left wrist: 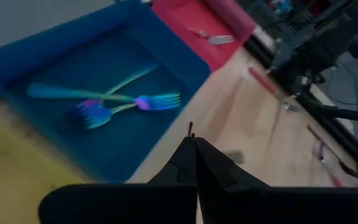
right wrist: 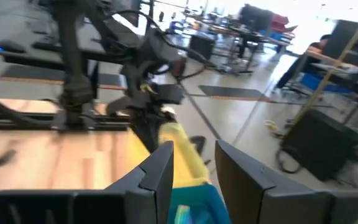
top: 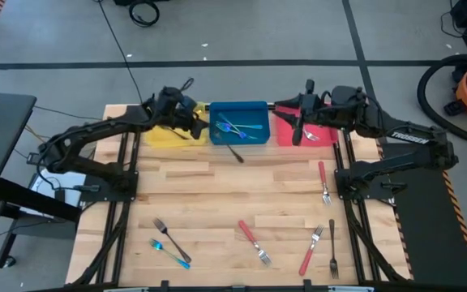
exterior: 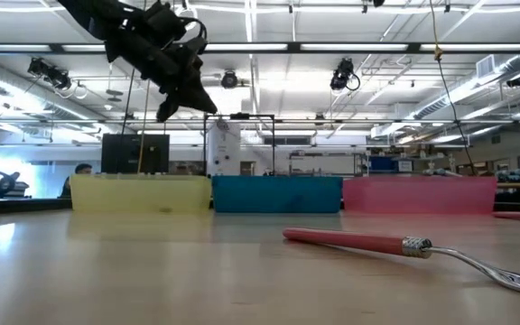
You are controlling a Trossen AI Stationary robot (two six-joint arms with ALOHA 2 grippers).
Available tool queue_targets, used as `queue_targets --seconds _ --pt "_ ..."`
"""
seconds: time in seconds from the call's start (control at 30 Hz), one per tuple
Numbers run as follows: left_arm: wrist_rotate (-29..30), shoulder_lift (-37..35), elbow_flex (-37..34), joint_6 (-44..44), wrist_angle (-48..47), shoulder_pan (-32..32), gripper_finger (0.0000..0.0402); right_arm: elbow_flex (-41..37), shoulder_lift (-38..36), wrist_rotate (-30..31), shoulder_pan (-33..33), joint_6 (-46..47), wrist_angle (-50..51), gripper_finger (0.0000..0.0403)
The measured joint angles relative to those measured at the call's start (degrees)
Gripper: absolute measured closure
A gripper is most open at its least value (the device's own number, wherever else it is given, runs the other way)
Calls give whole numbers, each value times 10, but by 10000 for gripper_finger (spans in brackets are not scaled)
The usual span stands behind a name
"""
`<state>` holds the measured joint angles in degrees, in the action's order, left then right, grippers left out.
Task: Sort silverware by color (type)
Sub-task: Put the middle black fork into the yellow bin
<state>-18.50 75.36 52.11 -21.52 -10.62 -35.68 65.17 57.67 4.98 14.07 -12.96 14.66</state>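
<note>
Two blue forks (left wrist: 114, 102) lie crossed in the blue bin (top: 254, 109), and one fork (left wrist: 213, 38) lies in the red bin (top: 286, 134). A dark fork (top: 235, 152) hangs from my left gripper over the blue bin's near wall. Several more forks, red (top: 323, 180), dark (top: 169, 237) and blue (top: 169, 253), lie along the table's near part. My left gripper (top: 194, 128) is shut on the dark fork, raised between the yellow bin (top: 160, 136) and the blue one. My right gripper (right wrist: 194, 168) is open and holds nothing, raised over the red bin and pointing toward the table's left.
The three bins stand side by side at the table's far edge. A red fork (exterior: 368, 242) lies close to the low camera. A dark fork (top: 332, 243) and a red fork (top: 308, 251) lie near the right arm's base. Bare wood lies between the bins and the near forks.
</note>
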Motion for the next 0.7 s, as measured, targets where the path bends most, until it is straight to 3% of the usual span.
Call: queue_targets --seconds 0.7 --pt "-9 -94 0 62 -111 -171 401 0 0 5 56 -19 13 277"
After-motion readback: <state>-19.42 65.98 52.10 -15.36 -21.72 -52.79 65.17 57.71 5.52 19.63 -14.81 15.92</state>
